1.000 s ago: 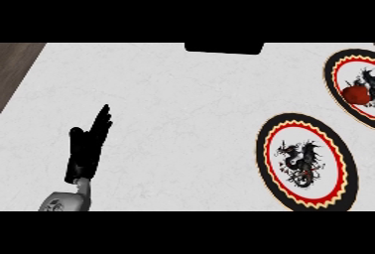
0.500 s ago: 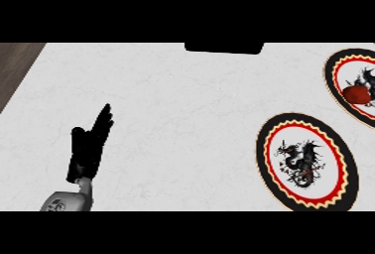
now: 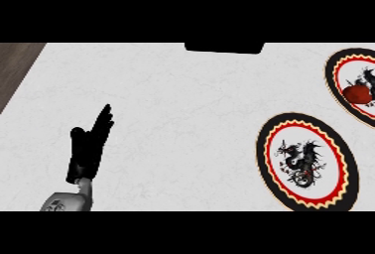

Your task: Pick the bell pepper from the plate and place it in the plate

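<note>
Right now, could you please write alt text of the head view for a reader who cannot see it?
A red bell pepper lies on a dragon-patterned plate at the right edge of a white counter. A second matching plate sits nearer, with nothing on it. The robot's left hand rests open at lower left, fingers up; the right hand is not visible.

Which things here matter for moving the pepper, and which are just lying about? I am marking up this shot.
For the job:
- bell pepper, red, lying on the far plate
- near plate, nothing on it
- left hand, open, resting at lower left

Lying about:
- dark object at the counter's far edge
- counter
</note>
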You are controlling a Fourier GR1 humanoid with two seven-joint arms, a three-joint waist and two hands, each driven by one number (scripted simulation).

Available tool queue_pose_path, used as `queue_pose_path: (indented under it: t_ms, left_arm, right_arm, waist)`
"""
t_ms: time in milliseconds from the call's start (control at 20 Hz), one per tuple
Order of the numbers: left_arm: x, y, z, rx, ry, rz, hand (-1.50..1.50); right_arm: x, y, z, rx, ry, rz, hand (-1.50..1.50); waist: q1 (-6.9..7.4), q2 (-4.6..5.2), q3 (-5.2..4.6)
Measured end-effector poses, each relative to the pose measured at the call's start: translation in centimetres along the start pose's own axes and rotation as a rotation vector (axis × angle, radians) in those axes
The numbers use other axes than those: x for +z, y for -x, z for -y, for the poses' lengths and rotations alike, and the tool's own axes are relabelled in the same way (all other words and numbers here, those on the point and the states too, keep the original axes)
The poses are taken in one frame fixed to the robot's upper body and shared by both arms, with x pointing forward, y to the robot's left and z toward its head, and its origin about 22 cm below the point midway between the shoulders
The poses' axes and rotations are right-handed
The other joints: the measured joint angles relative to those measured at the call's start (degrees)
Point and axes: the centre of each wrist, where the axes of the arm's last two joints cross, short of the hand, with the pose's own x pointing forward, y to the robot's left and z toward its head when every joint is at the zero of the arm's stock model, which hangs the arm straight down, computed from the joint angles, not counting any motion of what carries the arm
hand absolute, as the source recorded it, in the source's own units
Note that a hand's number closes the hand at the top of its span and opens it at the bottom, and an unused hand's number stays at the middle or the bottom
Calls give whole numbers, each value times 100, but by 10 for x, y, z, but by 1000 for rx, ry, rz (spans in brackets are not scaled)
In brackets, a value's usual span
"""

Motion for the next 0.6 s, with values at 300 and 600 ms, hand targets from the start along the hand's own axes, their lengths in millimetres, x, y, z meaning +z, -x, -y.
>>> queue_pose_path:
  t_ms: [300, 600]
  left_arm:
    - [0, -1, 0, 2, 0, 6, 0]
    - [-2, -1, -3, 7, 4, 9, 0]
  right_arm:
    - [7, -1, 13, 12, 74, -25, -150]
    - [13, 4, 15, 36, 100, -46, -150]
  waist:
    - [15, 4, 3]
    - [24, 19, 7]
